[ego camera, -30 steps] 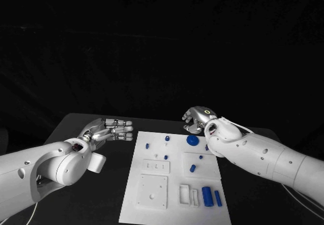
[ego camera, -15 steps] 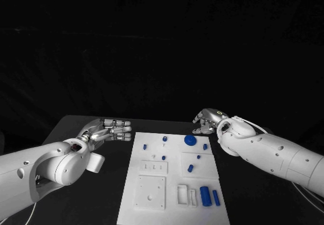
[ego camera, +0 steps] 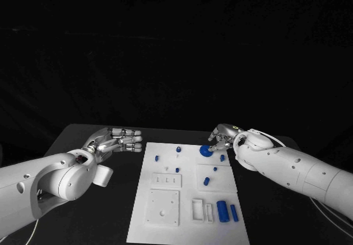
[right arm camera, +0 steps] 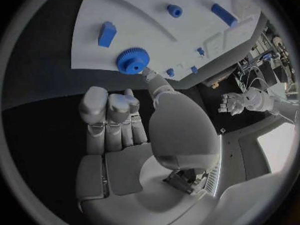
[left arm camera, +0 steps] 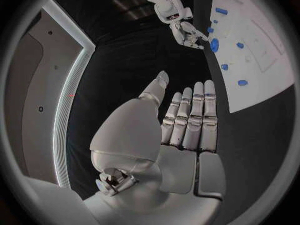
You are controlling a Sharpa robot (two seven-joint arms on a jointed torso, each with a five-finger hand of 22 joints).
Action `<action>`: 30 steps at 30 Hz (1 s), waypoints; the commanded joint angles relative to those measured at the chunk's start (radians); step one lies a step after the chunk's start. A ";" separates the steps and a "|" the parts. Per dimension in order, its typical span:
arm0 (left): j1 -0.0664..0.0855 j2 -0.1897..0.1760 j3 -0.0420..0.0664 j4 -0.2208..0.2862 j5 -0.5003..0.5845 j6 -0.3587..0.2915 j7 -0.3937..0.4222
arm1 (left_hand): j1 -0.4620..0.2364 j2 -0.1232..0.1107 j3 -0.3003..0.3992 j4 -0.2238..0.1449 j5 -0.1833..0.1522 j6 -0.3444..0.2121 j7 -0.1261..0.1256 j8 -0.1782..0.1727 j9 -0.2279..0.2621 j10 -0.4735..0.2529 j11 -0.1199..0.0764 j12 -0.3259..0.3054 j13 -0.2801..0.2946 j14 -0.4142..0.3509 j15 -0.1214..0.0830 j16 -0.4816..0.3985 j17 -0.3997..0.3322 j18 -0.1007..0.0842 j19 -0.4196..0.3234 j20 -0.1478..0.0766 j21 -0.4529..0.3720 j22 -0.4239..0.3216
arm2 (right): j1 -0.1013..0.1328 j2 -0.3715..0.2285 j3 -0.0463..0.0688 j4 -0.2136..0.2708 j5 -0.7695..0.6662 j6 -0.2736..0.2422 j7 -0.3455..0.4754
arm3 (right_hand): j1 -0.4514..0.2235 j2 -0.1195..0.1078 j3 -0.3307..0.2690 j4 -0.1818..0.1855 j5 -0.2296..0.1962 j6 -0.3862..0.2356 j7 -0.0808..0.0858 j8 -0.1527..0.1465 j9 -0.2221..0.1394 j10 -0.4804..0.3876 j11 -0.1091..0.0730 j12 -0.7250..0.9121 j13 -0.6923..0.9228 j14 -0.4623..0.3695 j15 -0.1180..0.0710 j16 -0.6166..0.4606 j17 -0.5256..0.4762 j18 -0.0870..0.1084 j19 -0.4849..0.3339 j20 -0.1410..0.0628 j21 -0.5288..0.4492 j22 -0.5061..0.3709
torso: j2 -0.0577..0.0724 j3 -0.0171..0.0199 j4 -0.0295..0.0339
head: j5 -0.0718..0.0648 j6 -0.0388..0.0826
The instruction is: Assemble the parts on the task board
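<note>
Parts, small and blue, lie spread over the white task board (ego camera: 166,204), which sits lengthwise in the middle of the black table (ego camera: 81,138). A round blue gear (ego camera: 206,150) rests near the board's far right corner; two small blue pegs (ego camera: 179,150) and (ego camera: 157,157) stand toward the far left, and a short blue piece (ego camera: 208,180) lies at mid-board. At the near right, a thick blue cylinder (ego camera: 222,211) and a slimmer blue bar (ego camera: 234,213) lie side by side next to an upright white frame (ego camera: 200,209). Two raised white blocks (ego camera: 166,179) and (ego camera: 163,207) occupy the board's left half.

The right hand (ego camera: 223,137) sits at the far right corner with its fingers curled downward beside the gear. In the right wrist view one fingertip (right arm camera: 149,74) reaches the toothed rim of the gear (right arm camera: 132,60), but whether it truly touches or grips cannot be told. Nothing lies between this hand and the gear.

The left hand (ego camera: 118,140) hovers over bare table just off the board's far left edge; its fingers (left arm camera: 194,112) are stretched out straight and close together, holding nothing.

The board's near end is cut off by the picture edge in the head view. The smallest parts are too small to identify by shape.
</note>
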 commanded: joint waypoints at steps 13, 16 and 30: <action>0.001 0.006 0.001 -0.003 -0.007 0.021 0.008 | 0.004 0.003 -0.005 -0.002 -0.004 -0.002 0.001 0.002 0.001 -0.003 0.000 0.003 0.002 -0.006 0.002 -0.004 0.001 0.005 -0.006 -0.001 0.003 -0.001 | -0.016 0.040 0.000 -0.048 0.017 0.038 0.030 | -0.005 0.009 0.002 0.002 0.013 -0.007 0.000 -0.001 0.001 0.008 0.001 0.007 0.004 0.005 0.000 0.000 0.009 -0.012 0.049 0.007 0.000 0.109 | -0.002 -0.0015 0.0022 | 0.002 -0.007; 0.001 0.007 0.001 -0.003 -0.007 0.022 0.008 | 0.004 0.003 -0.005 -0.002 -0.004 -0.002 0.001 0.002 0.001 -0.003 0.000 0.003 0.002 -0.006 0.002 -0.004 0.001 0.005 -0.006 -0.001 0.003 -0.001 | -0.020 0.047 0.000 -0.058 0.019 0.036 0.032 | -0.007 0.011 0.001 0.002 0.012 -0.007 0.000 -0.001 0.001 0.007 0.002 0.005 0.003 0.006 0.000 0.000 0.012 -0.012 0.050 0.007 -0.001 0.111 | -0.002 -0.0013 0.0022 | 0.004 -0.009; 0.001 0.006 0.001 -0.003 -0.009 0.024 0.005 | 0.003 0.004 -0.005 -0.002 -0.004 -0.004 0.002 0.002 0.001 -0.004 0.001 0.003 0.002 -0.007 0.003 -0.004 0.001 0.006 -0.007 0.000 0.004 -0.001 | -0.025 0.069 0.000 -0.097 0.027 0.037 0.036 | -0.008 0.016 0.004 0.003 0.014 -0.007 0.000 -0.001 0.001 0.006 0.001 0.004 0.002 0.006 0.000 -0.002 0.014 -0.012 0.050 0.007 -0.002 0.112 | -0.002 -0.0006 0.0018 | 0.005 -0.013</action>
